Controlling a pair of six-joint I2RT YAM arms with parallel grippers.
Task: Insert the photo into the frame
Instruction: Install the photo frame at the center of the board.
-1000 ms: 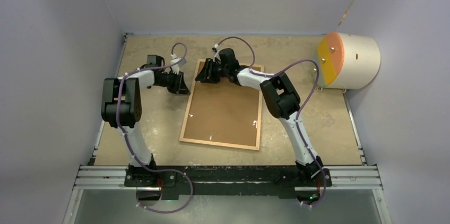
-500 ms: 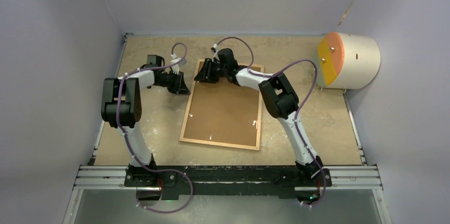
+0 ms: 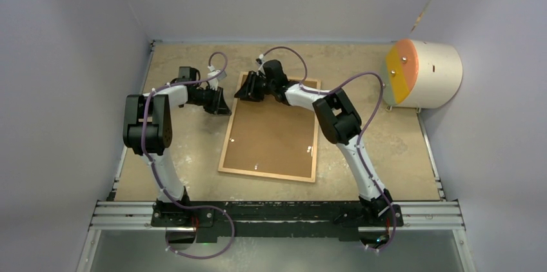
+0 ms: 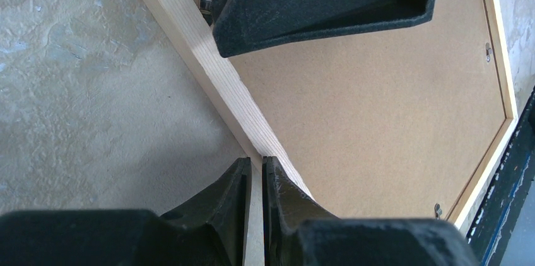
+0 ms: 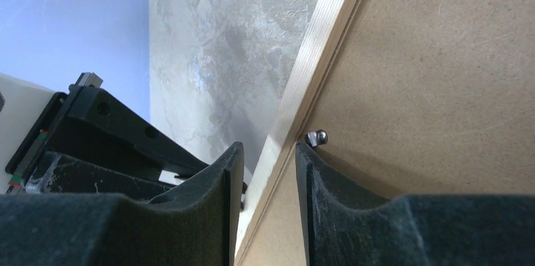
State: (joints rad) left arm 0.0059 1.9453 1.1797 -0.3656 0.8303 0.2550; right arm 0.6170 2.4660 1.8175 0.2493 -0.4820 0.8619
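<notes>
Right, the frame (image 3: 268, 174) is lying face down mid-worktop (image 3: 387, 149) with the brown backing board (image 3: 274, 133) seated inside it. I can't see the photo in any view. My guess is it's already under the board, but nothing here proves it. If so, what's left is fastening the back, and there's a small metal clip (image 5: 317, 136) just inside the far corner. Both arms are folded in toward that corner. My right claw (image 3: 240, 93) reaches low across the frame's far end, fingers parted and at the side strip's inner edge without clearly squeezing it. My left claw (image 3: 224, 108) comes in from outside the frame, tips at the same strip. Its fingers are drawn almost together with just a slit between them, holding nothing I can make out.
</notes>
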